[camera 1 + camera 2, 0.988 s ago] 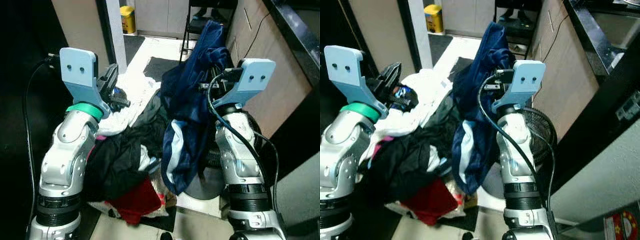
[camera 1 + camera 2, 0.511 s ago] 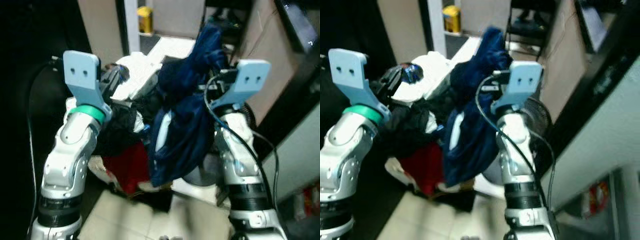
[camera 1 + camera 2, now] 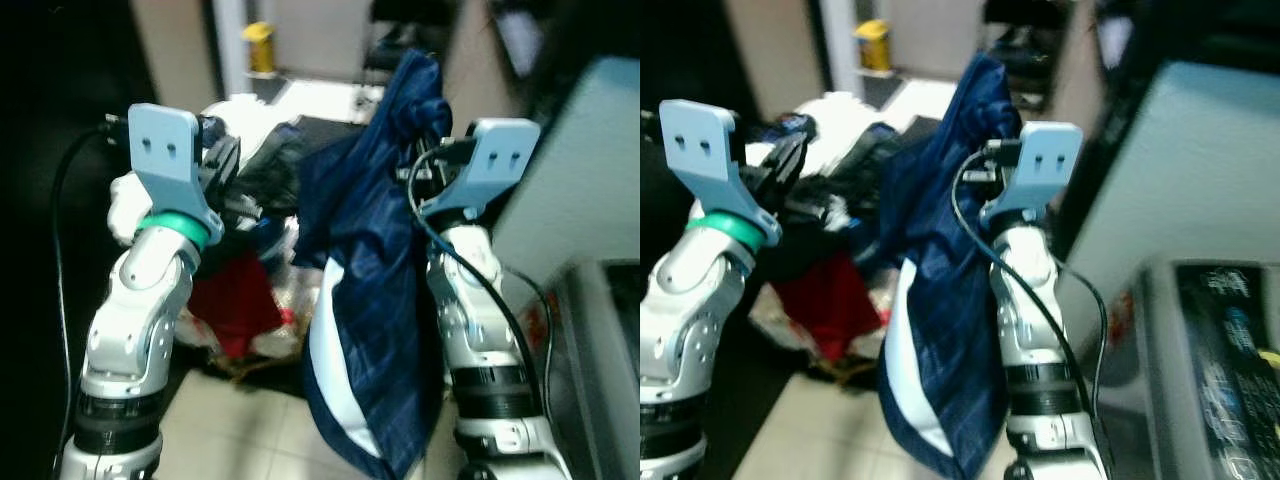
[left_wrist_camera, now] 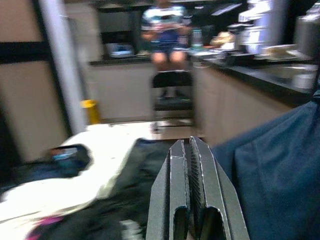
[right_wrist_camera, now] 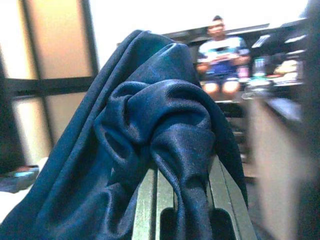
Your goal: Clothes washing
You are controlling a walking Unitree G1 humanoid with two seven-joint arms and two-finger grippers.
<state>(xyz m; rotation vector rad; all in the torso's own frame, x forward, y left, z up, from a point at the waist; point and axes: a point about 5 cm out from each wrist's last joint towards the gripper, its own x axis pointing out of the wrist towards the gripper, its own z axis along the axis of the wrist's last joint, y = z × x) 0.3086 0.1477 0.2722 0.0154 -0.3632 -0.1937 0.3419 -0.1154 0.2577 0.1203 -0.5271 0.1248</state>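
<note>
A dark blue garment [image 3: 370, 300] with a white panel hangs from my right gripper [image 5: 182, 172], which is shut on a bunched fold of it, raised at chest height. The cloth drapes down in front of my right arm almost to the floor. My left gripper [image 4: 189, 155] is shut with nothing between its fingers, held up over the laundry pile [image 3: 240, 290]. That pile lies on the floor to the left, with red, black and white clothes in it.
A grey-white appliance [image 3: 1180, 200] stands close on the right, with a dark panel [image 3: 1230, 340] on its top. A person sits on a chair [image 4: 167, 30] at the far end of the room. A yellow bin [image 3: 258, 45] stands by the far wall.
The camera has swung right, bringing the appliance into view. The blue garment now hangs clear of the pile, lifted free. Both arms hold much the same pose.
</note>
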